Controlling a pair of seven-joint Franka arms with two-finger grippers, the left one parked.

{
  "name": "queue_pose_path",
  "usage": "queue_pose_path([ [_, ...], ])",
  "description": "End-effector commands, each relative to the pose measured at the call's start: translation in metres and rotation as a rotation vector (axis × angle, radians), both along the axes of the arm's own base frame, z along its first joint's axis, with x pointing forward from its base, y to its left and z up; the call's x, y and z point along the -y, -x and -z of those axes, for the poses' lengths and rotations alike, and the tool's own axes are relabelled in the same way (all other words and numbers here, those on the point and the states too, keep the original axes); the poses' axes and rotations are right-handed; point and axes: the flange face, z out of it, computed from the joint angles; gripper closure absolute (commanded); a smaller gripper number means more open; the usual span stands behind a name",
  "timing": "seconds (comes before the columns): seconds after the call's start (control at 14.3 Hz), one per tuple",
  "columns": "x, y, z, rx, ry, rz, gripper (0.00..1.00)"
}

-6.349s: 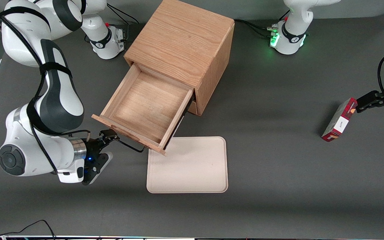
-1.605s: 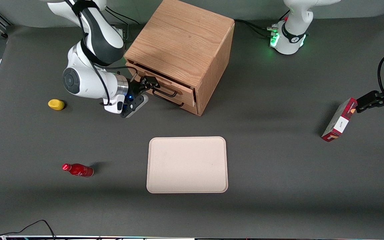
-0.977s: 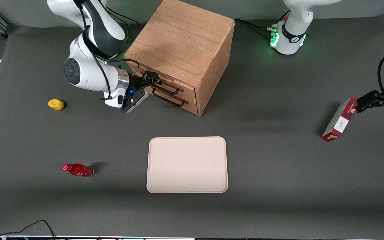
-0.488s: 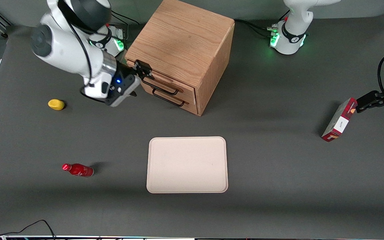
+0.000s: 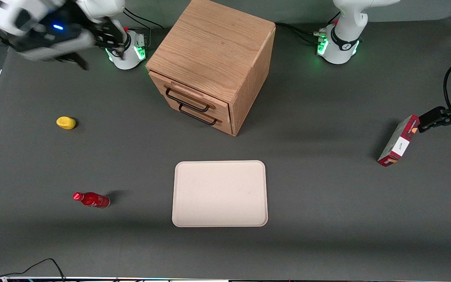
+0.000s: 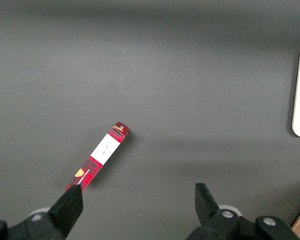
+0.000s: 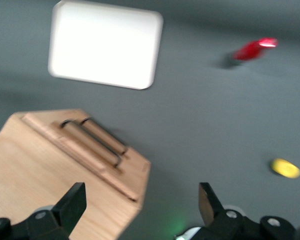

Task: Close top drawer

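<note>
The top drawer [image 5: 189,97] sits flush in the oak cabinet [image 5: 213,43], with its black bar handle [image 5: 188,102] just above the lower drawer's handle [image 5: 198,116]. My right gripper [image 5: 96,51] is raised high above the table, well away from the drawer front and near the working arm's base. It is open and holds nothing. In the right wrist view the gripper [image 7: 141,197] looks down on the cabinet top [image 7: 45,175] and the shut top drawer [image 7: 80,145] from above.
A cream tray [image 5: 219,194] lies in front of the cabinet, nearer the front camera. A red bottle [image 5: 91,199] and a yellow object [image 5: 65,122] lie toward the working arm's end. A red box [image 5: 398,141] stands toward the parked arm's end.
The top drawer went from fully pulled out to pushed shut. Over the last second the gripper left the drawer front and rose up and away toward the working arm's base.
</note>
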Motion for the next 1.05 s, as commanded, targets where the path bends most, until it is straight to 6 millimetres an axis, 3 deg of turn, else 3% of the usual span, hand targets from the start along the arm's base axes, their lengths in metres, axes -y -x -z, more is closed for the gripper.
queue_pose_path([
  [0.0, 0.093, -0.011, -0.018, 0.006, 0.022, 0.190, 0.00],
  [0.21, 0.138, -0.020, 0.028, -0.085, 0.040, 0.279, 0.00],
  [0.49, 0.148, -0.011, 0.093, -0.019, 0.025, 0.298, 0.00],
  [0.56, 0.149, -0.008, 0.102, -0.007, 0.022, 0.299, 0.00],
  [0.98, 0.149, -0.019, 0.099, 0.004, 0.035, 0.299, 0.00],
])
